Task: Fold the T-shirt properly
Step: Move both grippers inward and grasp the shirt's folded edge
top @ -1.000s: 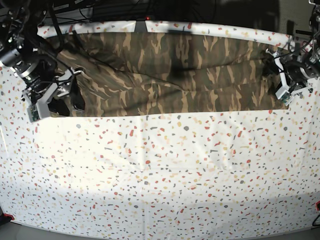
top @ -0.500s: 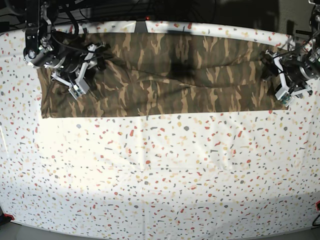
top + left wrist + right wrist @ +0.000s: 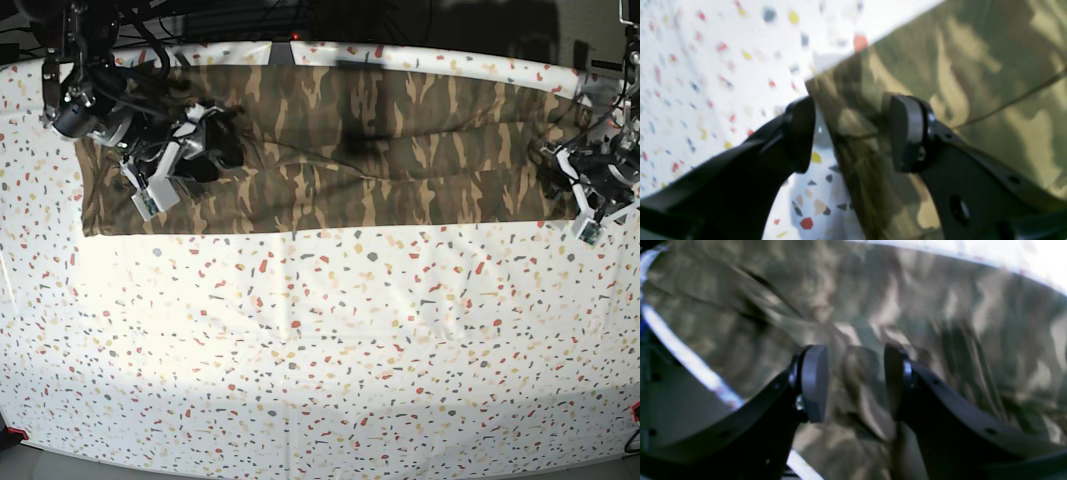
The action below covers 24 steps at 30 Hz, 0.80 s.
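Base view shows a speckled white tablecloth (image 3: 330, 330) covering the table, with the T-shirt (image 3: 400, 150) spread as a long camouflage band along its far edge. Dark cables and rig hardware (image 3: 130, 20) crowd the far left corner. The right gripper (image 3: 180, 165) hangs over the shirt's left part, angled down toward the cloth, jaws apart with only fabric showing between them. The left gripper (image 3: 590, 195) sits at the shirt's right end, jaws spread wide and straddling the shirt's corner edge (image 3: 826, 110), one finger over tablecloth, the other over cloth.
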Motion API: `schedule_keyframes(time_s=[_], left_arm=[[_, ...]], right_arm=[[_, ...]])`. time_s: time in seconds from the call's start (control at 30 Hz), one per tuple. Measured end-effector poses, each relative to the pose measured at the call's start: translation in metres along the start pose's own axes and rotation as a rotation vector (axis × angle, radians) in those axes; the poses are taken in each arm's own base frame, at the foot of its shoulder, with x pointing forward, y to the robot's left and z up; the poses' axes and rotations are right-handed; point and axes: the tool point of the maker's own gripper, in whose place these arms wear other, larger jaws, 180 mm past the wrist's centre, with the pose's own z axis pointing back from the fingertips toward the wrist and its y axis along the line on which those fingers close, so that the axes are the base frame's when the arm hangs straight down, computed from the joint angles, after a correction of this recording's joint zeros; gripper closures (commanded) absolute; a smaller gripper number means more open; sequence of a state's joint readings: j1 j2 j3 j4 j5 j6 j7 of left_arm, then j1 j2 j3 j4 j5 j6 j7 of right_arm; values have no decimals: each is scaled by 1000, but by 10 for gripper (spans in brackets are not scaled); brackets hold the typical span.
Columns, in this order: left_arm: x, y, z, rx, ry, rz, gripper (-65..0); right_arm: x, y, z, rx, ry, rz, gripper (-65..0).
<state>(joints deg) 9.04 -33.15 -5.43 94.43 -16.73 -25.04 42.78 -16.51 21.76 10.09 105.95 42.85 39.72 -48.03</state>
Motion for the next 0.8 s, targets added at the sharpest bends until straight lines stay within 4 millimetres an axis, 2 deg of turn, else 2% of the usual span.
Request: schedule_keyframes(time_s=[0.1, 0.2, 0.27, 0.33, 0.43, 0.5, 0.63, 0.8], left_arm=[[12, -11, 4, -23, -23, 30, -343], [8, -47, 2, -138, 6, 136, -343], [14, -74, -3, -196, -32, 201, -343], [23, -92, -7, -212, -104, 236, -343], [28, -95, -15, -165, -151, 228, -343], [32, -92, -17, -160, -159, 232, -343], [54, -78, -18, -128, -206, 212, -343], [47, -74, -19, -95, -176, 181, -343]], right_arm=[[3, -2, -1, -12, -2, 13, -279], [3, -13, -5, -89, 3, 66, -279], [7, -18, -6, -133, -17, 99, -279], [6, -23, -7, -169, -14, 127, -279], [8, -29, -11, -224, -3, 160, -279], [17, -32, -15, -236, -36, 155, -279], [23, -53, -23, -280, -52, 93, -279], [12, -86, -32, -357, -16, -20, -279]])
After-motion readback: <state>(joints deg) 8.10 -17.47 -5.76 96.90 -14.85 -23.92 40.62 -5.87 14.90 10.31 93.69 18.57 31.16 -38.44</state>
